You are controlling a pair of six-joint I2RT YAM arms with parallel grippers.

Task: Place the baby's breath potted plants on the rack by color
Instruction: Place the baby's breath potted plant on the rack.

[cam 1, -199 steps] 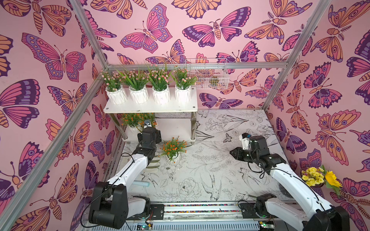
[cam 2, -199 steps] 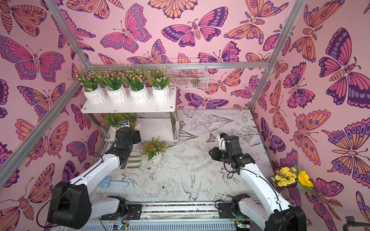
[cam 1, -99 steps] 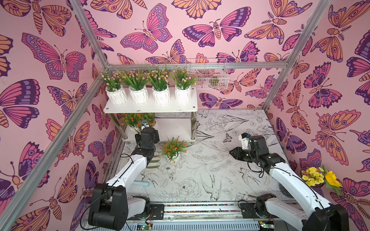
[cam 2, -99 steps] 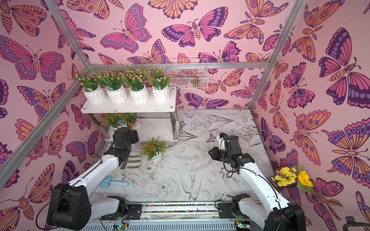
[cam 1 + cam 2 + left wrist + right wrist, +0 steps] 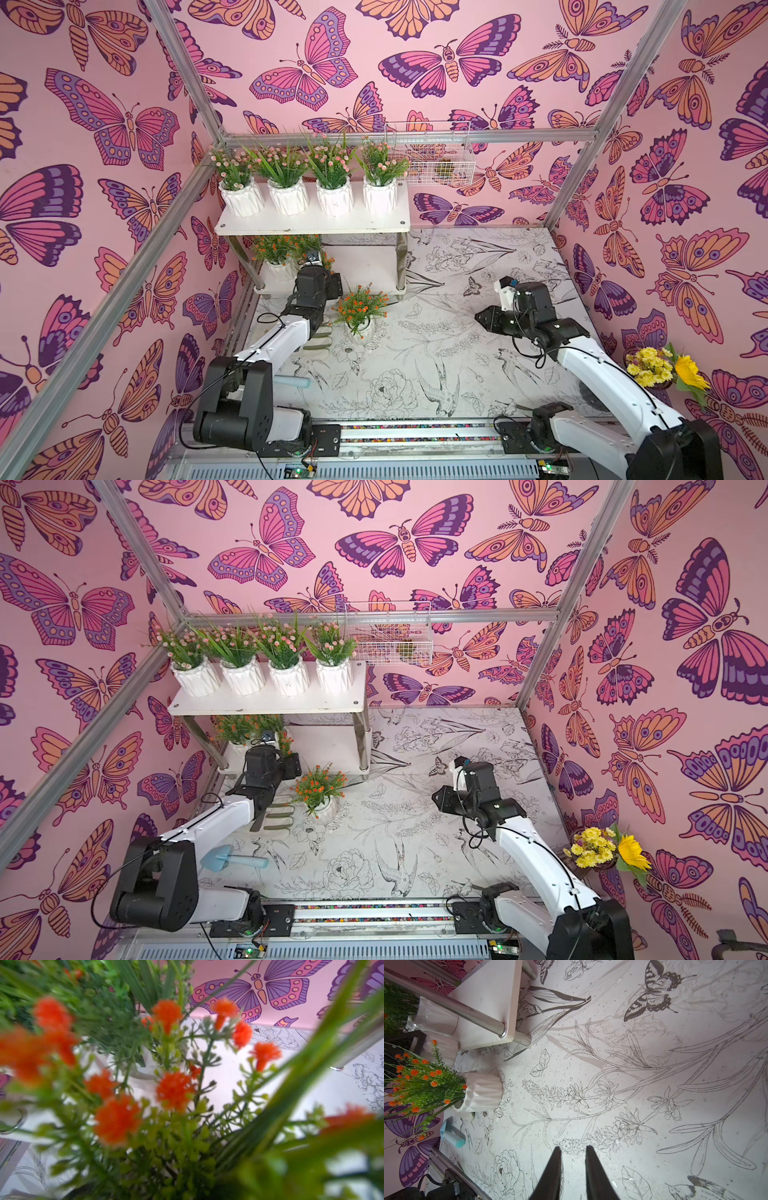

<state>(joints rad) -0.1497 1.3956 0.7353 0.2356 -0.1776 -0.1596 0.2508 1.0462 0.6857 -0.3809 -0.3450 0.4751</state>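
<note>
The rack (image 5: 311,226) stands at the back left, and its top board carries several pink baby's breath potted plants (image 5: 286,195). An orange one (image 5: 274,249) sits far left on the lower board. My left gripper (image 5: 322,266) is at that board's front edge, shut on another orange plant (image 5: 284,742). Its blooms (image 5: 174,1088) fill the left wrist view and hide the jaws. A third orange plant (image 5: 359,303) (image 5: 481,1091) stands on the table in front of the rack. My right gripper (image 5: 484,318) (image 5: 573,1150) hovers mid-right over the table, slightly open, holding nothing.
A white wire basket (image 5: 432,162) hangs on the back wall right of the rack. A yellow sunflower bunch (image 5: 660,368) sits at the right wall. A blue trowel (image 5: 232,860) and a pale ribbed tool (image 5: 278,816) lie under the left arm.
The left wrist has shifted only slightly at the lower board. The right arm has not moved, and neither gripper's opening has changed.
</note>
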